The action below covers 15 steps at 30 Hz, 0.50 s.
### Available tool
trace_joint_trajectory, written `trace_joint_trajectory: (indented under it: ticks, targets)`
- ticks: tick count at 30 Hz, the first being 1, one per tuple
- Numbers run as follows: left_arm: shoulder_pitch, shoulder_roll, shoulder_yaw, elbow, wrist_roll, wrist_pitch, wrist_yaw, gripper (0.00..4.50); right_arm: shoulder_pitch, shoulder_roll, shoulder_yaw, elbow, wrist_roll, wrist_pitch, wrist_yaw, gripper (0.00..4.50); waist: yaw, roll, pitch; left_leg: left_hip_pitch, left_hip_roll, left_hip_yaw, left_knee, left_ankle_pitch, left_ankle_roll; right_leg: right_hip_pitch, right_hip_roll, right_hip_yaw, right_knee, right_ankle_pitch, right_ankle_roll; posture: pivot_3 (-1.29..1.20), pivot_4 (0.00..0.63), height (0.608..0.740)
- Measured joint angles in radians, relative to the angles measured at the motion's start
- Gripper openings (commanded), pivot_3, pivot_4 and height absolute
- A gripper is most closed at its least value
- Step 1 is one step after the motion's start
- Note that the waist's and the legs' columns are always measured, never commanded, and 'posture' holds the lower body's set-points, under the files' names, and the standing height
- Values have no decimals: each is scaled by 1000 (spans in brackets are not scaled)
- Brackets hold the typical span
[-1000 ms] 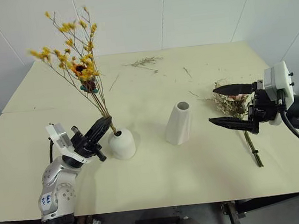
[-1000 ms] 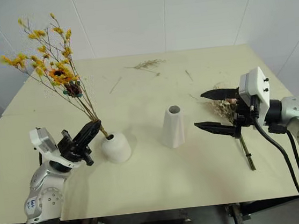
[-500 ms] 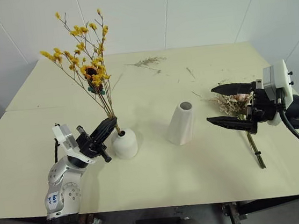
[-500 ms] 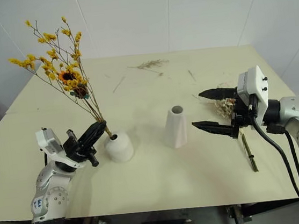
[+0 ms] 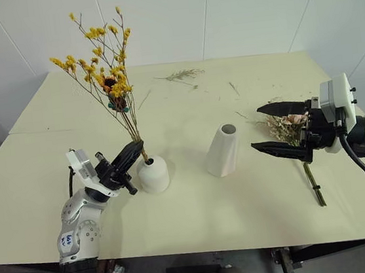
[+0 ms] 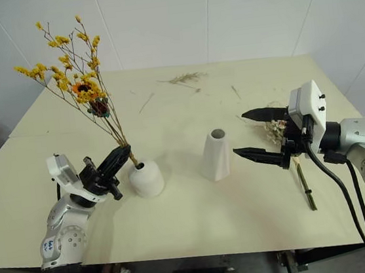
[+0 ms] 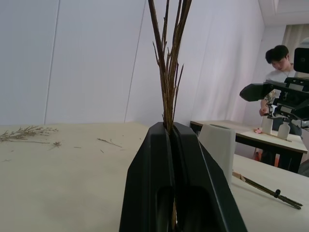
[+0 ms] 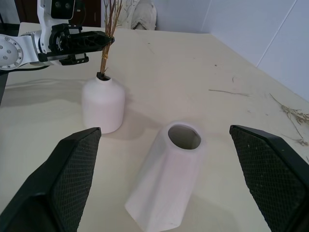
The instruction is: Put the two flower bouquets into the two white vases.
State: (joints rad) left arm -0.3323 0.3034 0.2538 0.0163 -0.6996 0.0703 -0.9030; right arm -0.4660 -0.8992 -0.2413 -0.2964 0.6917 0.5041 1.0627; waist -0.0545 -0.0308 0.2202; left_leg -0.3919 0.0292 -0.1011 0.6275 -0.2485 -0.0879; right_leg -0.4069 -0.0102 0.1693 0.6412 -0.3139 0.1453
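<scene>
On the pale cream table [image 5: 197, 207], the left claw [image 5: 135, 151] is clamped on the thin brown stems of the yellow-blossomed bouquet with its tiny sunflower [image 5: 107, 79], whose stem ends sit in the small mouth of the short, squat white ceramic vase [image 5: 152, 174]. The taller, cone-shaped matte white vase [image 5: 222, 150] stands just to its right with its mouth empty. Farther right, the right claw [image 5: 270, 128] hangs above the table with its black fingers wide apart and nothing between them, and the fuller bouquet of pink roses and white dried sprigs [image 5: 285, 127] lies on the table behind it, seemingly untouched.
</scene>
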Motion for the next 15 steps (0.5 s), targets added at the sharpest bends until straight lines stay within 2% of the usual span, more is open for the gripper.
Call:
trace_joint_trajectory:
  ticks: [15]
  targets:
    - [-27, -12, -12, 41, 2, 26, -8, 23, 4, 5, 0, -16, 0, 0, -8, 4500, 1, 0, 0, -1, 0, 0, -2, 0, 1, 0, 0, 0, -4, 0, 1, 0, 150, 740]
